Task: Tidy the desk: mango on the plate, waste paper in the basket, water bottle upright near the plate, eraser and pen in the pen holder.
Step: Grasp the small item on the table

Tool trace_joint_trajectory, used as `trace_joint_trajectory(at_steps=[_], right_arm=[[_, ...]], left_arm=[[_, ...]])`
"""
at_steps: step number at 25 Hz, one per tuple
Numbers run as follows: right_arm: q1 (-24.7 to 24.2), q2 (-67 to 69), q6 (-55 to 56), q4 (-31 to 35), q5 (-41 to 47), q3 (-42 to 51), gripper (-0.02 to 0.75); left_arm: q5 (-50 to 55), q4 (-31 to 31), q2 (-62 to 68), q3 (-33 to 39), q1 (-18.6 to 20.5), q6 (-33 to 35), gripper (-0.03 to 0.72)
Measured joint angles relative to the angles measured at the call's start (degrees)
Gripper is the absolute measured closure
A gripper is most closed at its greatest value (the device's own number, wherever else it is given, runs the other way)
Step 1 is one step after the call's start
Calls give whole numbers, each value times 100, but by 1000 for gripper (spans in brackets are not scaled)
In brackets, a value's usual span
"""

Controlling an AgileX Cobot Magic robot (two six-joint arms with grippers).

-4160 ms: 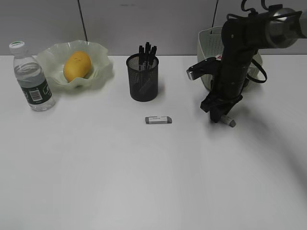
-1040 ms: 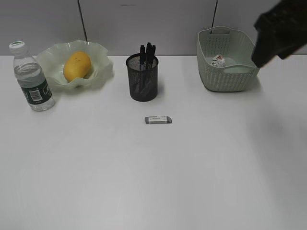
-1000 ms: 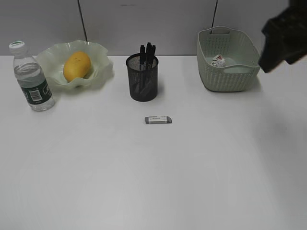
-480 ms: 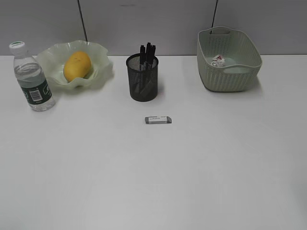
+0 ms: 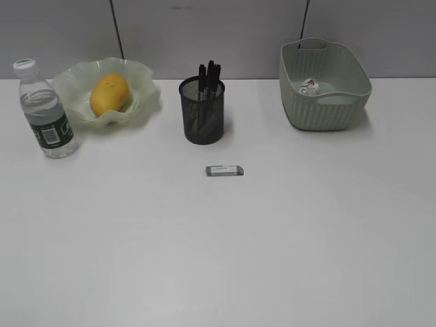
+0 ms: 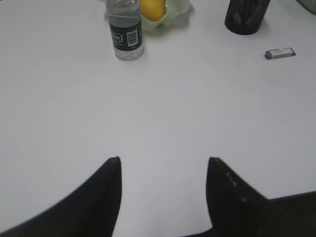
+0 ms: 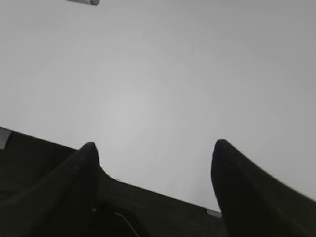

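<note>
The mango lies in the wavy-rimmed plate at the back left; the water bottle stands upright beside it. Pens stand in the black mesh pen holder. The grey eraser lies flat on the desk in front of the holder. The waste paper sits in the basket. No arm shows in the exterior view. My left gripper is open and empty over the desk's near edge, with the bottle and eraser far ahead. My right gripper is open and empty over the desk edge.
A grey partition wall runs behind the desk. In the right wrist view the desk's front edge crosses between the fingers, with dark floor below it. The pen holder shows at the top of the left wrist view.
The right arm, earlier low in front of the basket, pulled back to the right and left the exterior view. The waste paper now lies in the basket. The pen no longer lies in front of the basket. Other objects have not moved.
</note>
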Motion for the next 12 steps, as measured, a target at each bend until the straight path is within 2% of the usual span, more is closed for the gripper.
trace_joint_trajectory(at_steps=[5,12], right_arm=[[0,-960,6,-7,7,389,177],[0,-1195,6,-87,-5,722,177]], left_arm=[[-11,-128,0,0,0,0,270],[-364,-210,623,-144,0,54,270]])
